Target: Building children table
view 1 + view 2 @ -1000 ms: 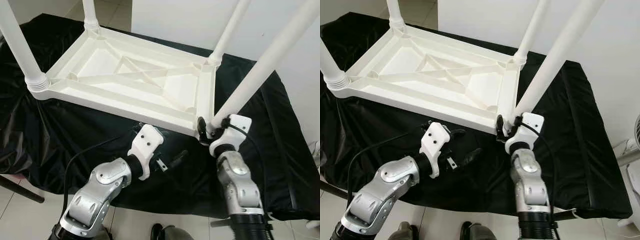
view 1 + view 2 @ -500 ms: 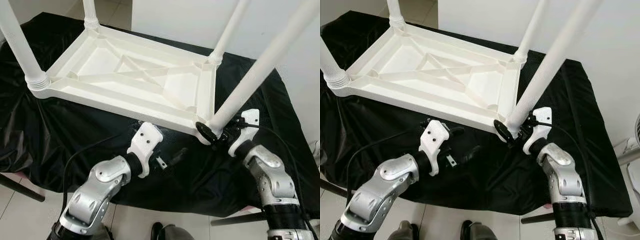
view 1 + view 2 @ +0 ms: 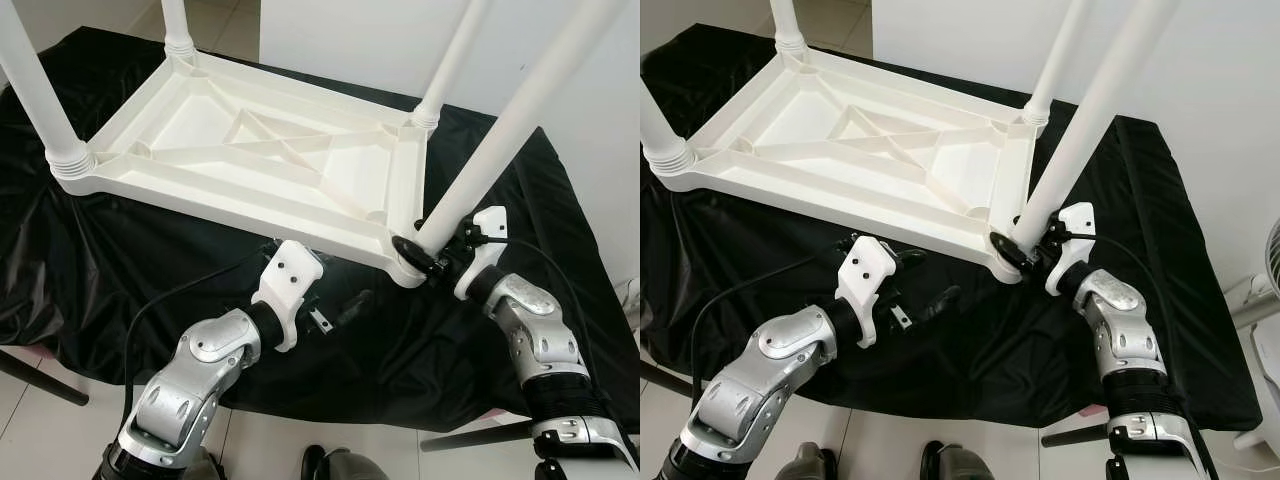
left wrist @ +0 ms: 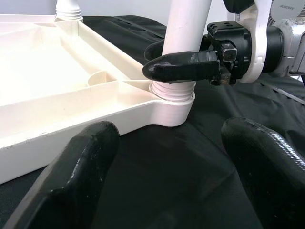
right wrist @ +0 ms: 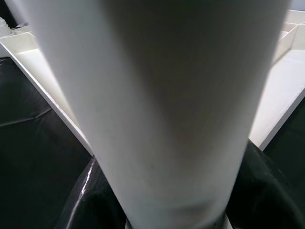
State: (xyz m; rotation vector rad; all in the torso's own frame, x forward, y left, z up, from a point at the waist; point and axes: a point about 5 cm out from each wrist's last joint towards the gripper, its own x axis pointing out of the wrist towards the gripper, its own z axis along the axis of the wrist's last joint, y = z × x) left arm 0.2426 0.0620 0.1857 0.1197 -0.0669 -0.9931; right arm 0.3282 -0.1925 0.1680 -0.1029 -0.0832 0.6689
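We see right pincer [image 3: 428, 257] pinching near leg [image 3: 500, 140] at its socket | left pincer [image 4: 176, 167] spread, low beside upturned table [image 3: 250, 160] on black-draped desk [image 3: 90, 270] | leg tops cut off

The upturned children's table top [image 3: 250, 160] is moulded in plain off-white plastic, no pattern, just ribs in the same shade. The four table legs [image 3: 510, 125] are done in that same creamy white. Everything is laid on a glossy black sheet [image 3: 120, 260], with pale highlights caught along its creases. The robot arms are finished in brushed silver with white wrist housings [image 3: 288, 300], and the right gripper [image 3: 428, 262] and left gripper [image 3: 335, 310] are fitted with matte black fingers [image 4: 183, 66]. A light grey tiled floor [image 3: 40, 420] is seen below, and a white wall [image 3: 380, 40] behind.
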